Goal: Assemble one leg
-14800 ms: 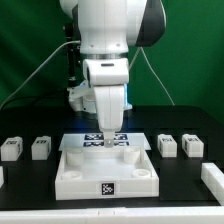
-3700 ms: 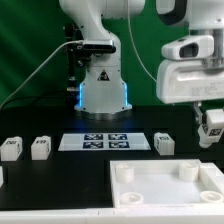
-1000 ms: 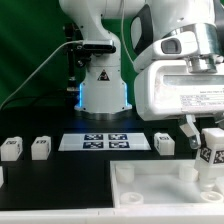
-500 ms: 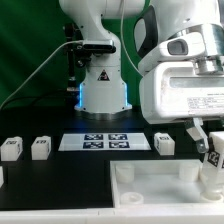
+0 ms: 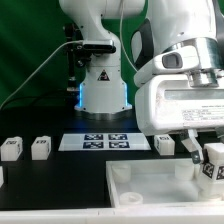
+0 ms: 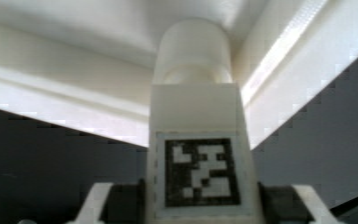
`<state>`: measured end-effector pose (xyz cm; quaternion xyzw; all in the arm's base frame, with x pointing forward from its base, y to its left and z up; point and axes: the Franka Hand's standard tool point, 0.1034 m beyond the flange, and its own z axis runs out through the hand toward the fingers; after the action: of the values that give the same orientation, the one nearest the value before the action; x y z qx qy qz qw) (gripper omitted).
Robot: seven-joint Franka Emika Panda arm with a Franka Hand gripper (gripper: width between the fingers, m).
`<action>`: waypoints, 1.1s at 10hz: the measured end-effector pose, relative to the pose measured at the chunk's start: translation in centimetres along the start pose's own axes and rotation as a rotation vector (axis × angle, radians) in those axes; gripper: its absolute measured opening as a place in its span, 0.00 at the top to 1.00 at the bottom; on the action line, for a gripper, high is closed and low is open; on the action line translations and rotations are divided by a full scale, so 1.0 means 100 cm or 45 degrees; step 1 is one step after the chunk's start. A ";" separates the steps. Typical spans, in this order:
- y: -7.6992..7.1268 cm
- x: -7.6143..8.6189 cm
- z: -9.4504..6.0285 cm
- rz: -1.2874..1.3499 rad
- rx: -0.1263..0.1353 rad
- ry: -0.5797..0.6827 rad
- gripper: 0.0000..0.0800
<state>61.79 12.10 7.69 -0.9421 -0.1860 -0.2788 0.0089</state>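
Observation:
My gripper is shut on a white leg with a black-and-white tag, at the exterior view's right edge. It holds the leg over the near right corner of the large white panel, which has round corner sockets. In the wrist view the leg stands between my fingers, its rounded end pointing at the panel's white walls. Whether the leg touches the panel is hidden by my hand.
Two more legs lie at the exterior view's left, another right of the marker board. The robot base stands behind the board.
My gripper has moved with the leg, toward the panel's near right corner. The panel has moved to the right; the loose legs have not moved.

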 end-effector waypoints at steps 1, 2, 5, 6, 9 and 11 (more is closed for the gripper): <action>0.003 0.000 0.001 -0.001 -0.009 0.029 0.63; 0.005 0.001 0.001 0.002 -0.019 0.069 0.63; 0.005 0.000 0.002 0.002 -0.013 0.050 0.63; 0.004 0.000 0.002 0.002 -0.013 0.049 0.44; 0.004 -0.001 0.002 0.001 -0.013 0.048 0.20; 0.004 -0.001 0.002 0.001 -0.013 0.048 0.19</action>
<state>61.99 11.69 7.50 -0.9368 -0.1840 -0.2975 0.0077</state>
